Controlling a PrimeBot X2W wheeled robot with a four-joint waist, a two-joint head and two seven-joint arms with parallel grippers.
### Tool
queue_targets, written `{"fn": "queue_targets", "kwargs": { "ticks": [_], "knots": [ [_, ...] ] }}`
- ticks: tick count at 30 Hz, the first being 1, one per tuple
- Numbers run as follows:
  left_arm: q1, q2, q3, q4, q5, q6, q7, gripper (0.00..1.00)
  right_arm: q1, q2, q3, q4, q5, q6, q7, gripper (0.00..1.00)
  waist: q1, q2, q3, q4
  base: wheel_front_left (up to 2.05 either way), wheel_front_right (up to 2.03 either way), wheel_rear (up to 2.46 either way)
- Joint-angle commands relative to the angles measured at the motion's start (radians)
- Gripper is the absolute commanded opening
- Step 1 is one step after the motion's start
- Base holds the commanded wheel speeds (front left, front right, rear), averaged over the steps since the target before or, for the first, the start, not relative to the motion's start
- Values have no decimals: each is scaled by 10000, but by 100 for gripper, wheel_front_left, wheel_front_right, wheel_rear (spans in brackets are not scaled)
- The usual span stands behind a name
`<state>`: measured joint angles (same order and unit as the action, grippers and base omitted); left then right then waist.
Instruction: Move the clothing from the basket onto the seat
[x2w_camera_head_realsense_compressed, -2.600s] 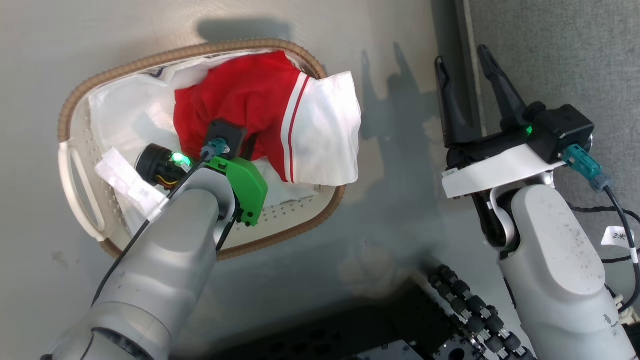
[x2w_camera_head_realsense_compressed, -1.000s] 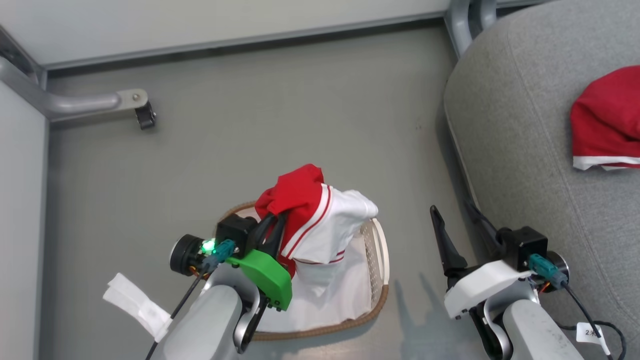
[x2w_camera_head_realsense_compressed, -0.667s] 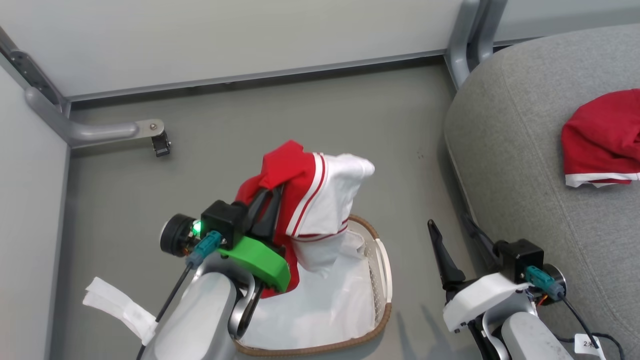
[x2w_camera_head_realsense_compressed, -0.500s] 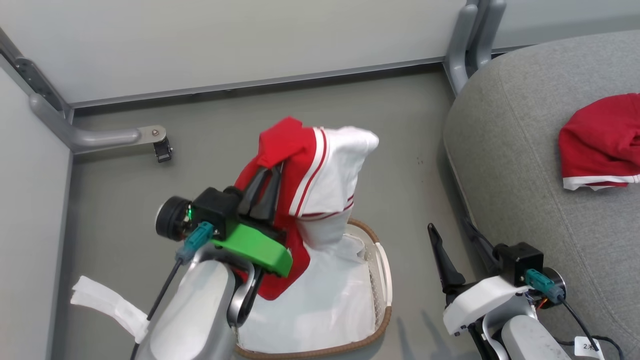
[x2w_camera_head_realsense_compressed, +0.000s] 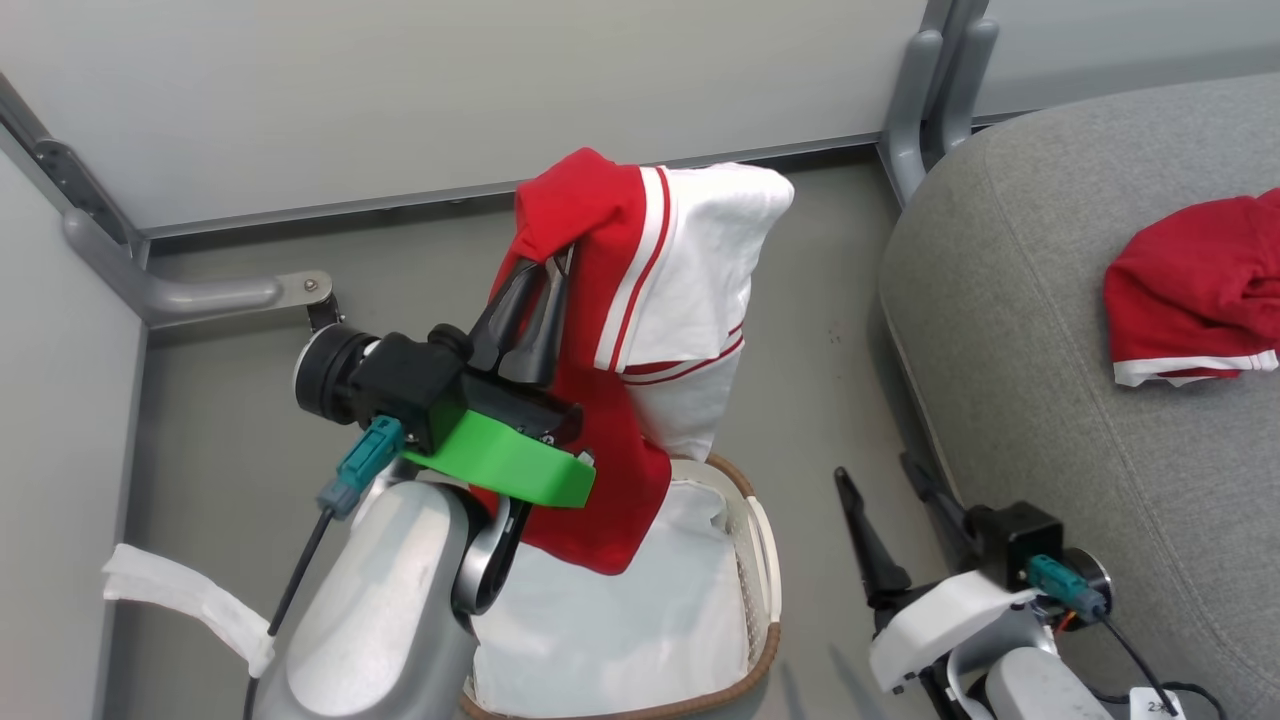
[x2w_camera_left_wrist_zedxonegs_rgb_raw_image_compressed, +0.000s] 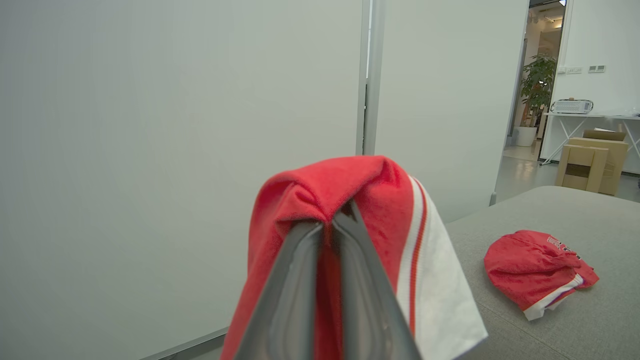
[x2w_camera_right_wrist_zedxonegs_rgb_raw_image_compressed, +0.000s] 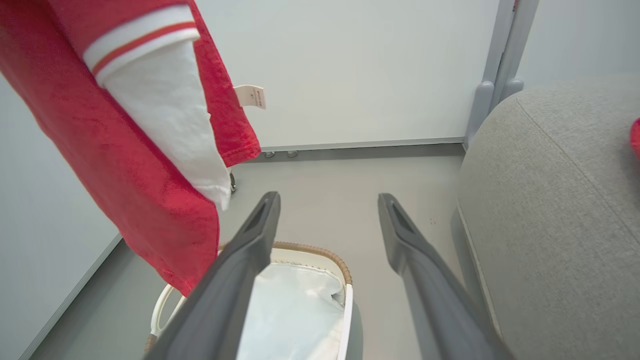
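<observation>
the left gripper (x2w_camera_head_realsense_compressed: 556, 260) has risen over the last moments, its fingers pinched shut on a fold of the red garment with the striped white panel (x2w_camera_head_realsense_compressed: 670, 270). the cloth drapes over its tips and hangs down past its wrist, the hem now clear above the basket (x2w_camera_head_realsense_compressed: 768, 560) below it. a plain white cloth (x2w_camera_head_realsense_compressed: 620, 620) lies in the basket. the lift looks done, and the right gripper taking hold of the garment comes next, before the carry to the seat (x2w_camera_head_realsense_compressed: 1040, 400), off to this gripper's right. another red garment (x2w_camera_head_realsense_compressed: 1190, 290) already lies there. the right gripper (x2w_camera_head_realsense_compressed: 878, 468) hangs low beside the seat's edge, fingers spread, empty. a small pale label (x2w_camera_right_wrist_zedxonegs_rgb_raw_image_compressed: 250, 96) juts from the hanging garment, its print too small to read.
</observation>
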<state>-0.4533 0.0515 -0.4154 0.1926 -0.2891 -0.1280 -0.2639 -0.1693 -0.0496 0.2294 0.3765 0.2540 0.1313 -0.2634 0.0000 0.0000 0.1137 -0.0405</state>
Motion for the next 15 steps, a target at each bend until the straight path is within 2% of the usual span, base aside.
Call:
{"fn": "queue_targets", "kwargs": {
  "ticks": [1, 5, 15],
  "knots": [
    [-193, 12, -2, -87, 25, -40, -7, 0, 42, -38, 136, -72, -98, -11, -19, 100, 0, 0, 15, 8, 0, 0, 0],
    [-217, 5, -80, -84, -22, -41, -7, 0, -371, -36, 860, -275, -282, -11, -21, 100, 0, 0, 90, 28, 0, 0, 0],
    [-352, 6, -605, -67, -344, -40, -7, 0, -1869, -314, 3579, -704, 51, -12, -20, 100, 0, 0, 232, 205, 0, 0, 0]
  ]
}}
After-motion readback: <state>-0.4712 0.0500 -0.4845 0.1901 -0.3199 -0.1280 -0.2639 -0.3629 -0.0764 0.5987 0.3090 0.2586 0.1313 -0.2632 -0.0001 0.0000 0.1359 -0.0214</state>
